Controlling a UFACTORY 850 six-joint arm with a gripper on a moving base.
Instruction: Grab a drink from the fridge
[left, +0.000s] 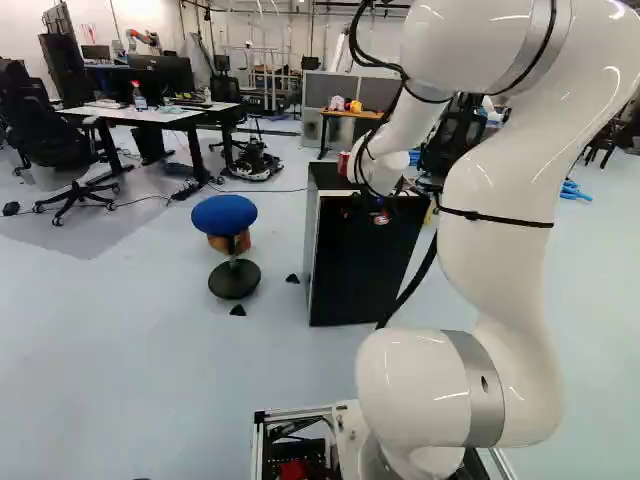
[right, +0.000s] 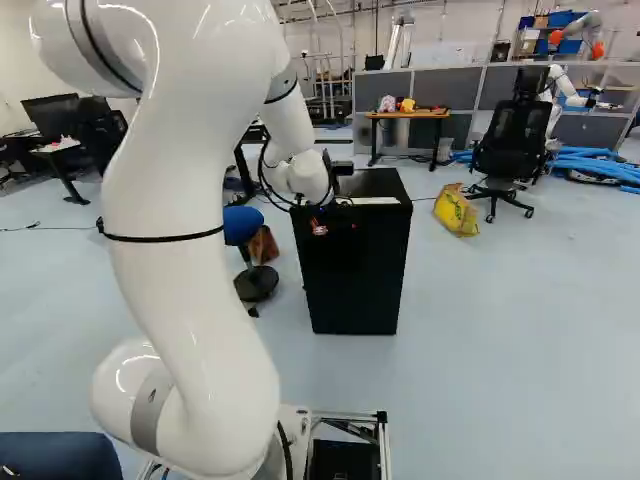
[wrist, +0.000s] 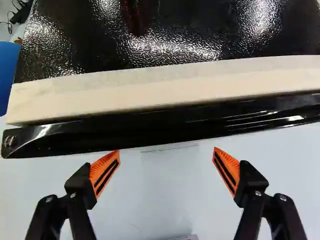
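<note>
Apparently, fridge (right: 355, 265): shut, center of the right base view; any drink inside hidden
Gripper (wrist: 167, 150): spread wide, empty, near the fridge's upper edge
Drink: ungrabbed; opening, reaching in and lifting out likely remain

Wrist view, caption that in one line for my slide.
Claw open beside the black fridge, a pale strip running along its top edge.

A round blue stool (left: 224, 215) with a black disc base stands on the pale floor (left: 120, 350). At the left of the left base view, a black office chair (left: 48, 145) stands beside a white-topped counter (left: 152, 114). In the right base view, a yellow bag (right: 456, 208) lies near a black wheeled chair (right: 513, 140); farther back, a wooden-topped counter (right: 410, 115) stands before grey partition panels (right: 440, 86).
</note>
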